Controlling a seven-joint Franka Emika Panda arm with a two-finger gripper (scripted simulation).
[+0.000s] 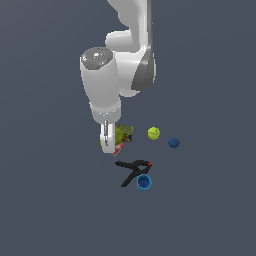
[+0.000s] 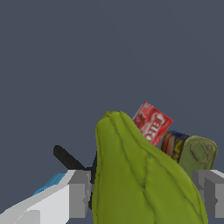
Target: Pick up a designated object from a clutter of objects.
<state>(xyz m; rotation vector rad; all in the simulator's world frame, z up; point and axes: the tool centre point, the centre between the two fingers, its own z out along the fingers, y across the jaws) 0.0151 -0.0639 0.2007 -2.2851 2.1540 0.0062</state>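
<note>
The floor (image 1: 50, 210) is dark grey and flat. My gripper (image 2: 144, 197) is up off the floor with its two fingers (image 2: 78, 192) closed on either side of the green pear blob (image 2: 140, 175) (squeezing it). The red box (image 2: 152, 122) and can (image 2: 194, 153) sit just behind. Closing and lifting are done.

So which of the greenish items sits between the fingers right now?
The lumpy olive pear-like blob, not the round tennis ball lying apart, nor the squat can behind it.
</note>
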